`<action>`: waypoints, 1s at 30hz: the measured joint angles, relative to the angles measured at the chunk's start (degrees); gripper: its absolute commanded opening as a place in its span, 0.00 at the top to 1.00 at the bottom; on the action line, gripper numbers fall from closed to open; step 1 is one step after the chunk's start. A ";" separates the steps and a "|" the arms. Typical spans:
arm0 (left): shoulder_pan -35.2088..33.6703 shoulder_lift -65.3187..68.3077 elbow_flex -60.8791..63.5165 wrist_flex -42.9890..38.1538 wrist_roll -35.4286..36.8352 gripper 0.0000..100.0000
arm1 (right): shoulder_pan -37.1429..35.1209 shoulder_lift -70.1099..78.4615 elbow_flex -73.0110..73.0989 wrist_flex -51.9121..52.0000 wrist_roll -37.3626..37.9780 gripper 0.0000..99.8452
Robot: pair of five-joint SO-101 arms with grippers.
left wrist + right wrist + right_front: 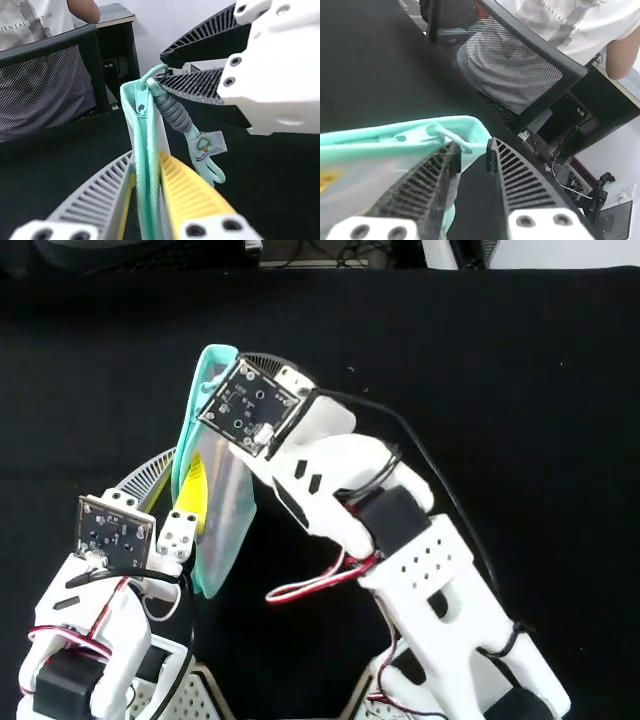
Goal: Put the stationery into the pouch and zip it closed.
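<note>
Two grips have to carry everything here, & either can fail. Pouch [225,505] is held on edge, tilted, btw the arms; can't tell if its lower edge touches the surface [500,360]. Zip pull [172,112] sits at the end away from the L hand [147,165], its tag [207,146] dangling free. R hand [470,150] is still part open around that pull, right at the pouch's top corner. L hand clamps the other end, one finger each side of the walls.

Risks, as I judge them:
1. Pull slips out. It's a thin cord about to be held at the tips only, so a quick tug prob. strips it & the slider won't budge.
2. Pouch slides thru L hand. Walls look slick & the clamp is at one end only. Slider drag could haul the whole thing along instead of closing it.
3. Off-line tug. If R hand draws sideways vs. along the zip, pouch twists & slider binds.
4. Contents. Can't make out stationery thru the wall, so zipping may seal it empty.

How much zip is open isn't clear.
</note>
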 measured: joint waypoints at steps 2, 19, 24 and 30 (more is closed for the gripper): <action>0.00 0.00 0.00 0.00 0.00 0.97 | -0.26 -0.70 0.00 0.26 0.09 0.89; -0.09 0.00 0.00 0.09 0.00 0.97 | -4.04 0.35 0.00 0.35 8.09 0.99; -0.09 0.00 0.00 0.09 0.00 0.97 | -4.04 0.26 0.00 0.35 8.09 0.99; -0.09 0.00 -0.09 1.05 -0.18 0.97 | -2.29 0.44 -1.41 0.44 8.26 0.99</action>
